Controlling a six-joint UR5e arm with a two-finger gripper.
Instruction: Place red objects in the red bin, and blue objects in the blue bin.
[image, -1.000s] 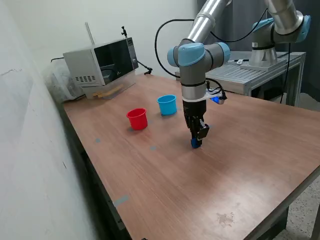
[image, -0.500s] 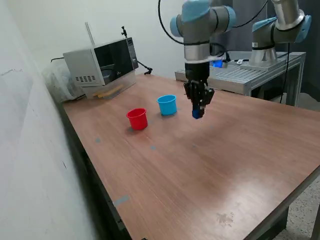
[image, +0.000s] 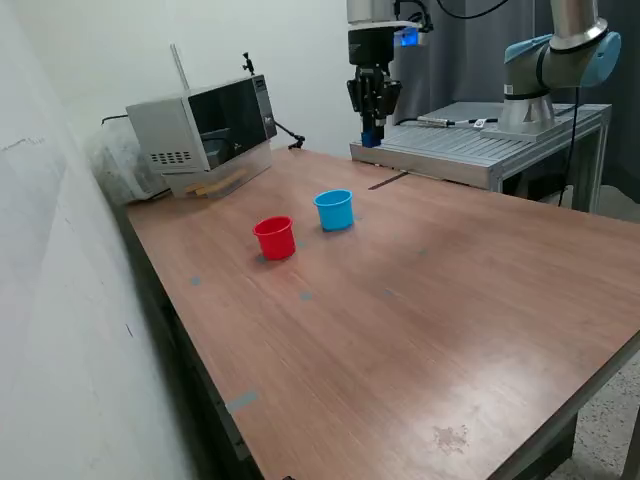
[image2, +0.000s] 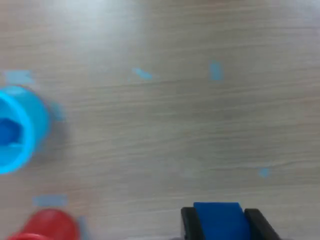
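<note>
With bare worktop open toward the near edge, the red cup (image: 274, 238) and blue cup (image: 335, 210) stood mid-table, and high over the far edge the gripper (image: 372, 132) pinched a blue cube (image2: 218, 220), seemingly light, rigid and flat-sided.

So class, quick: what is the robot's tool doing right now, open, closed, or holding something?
Tool: closed on a dark blue cube, held high above the wooden table.
</note>
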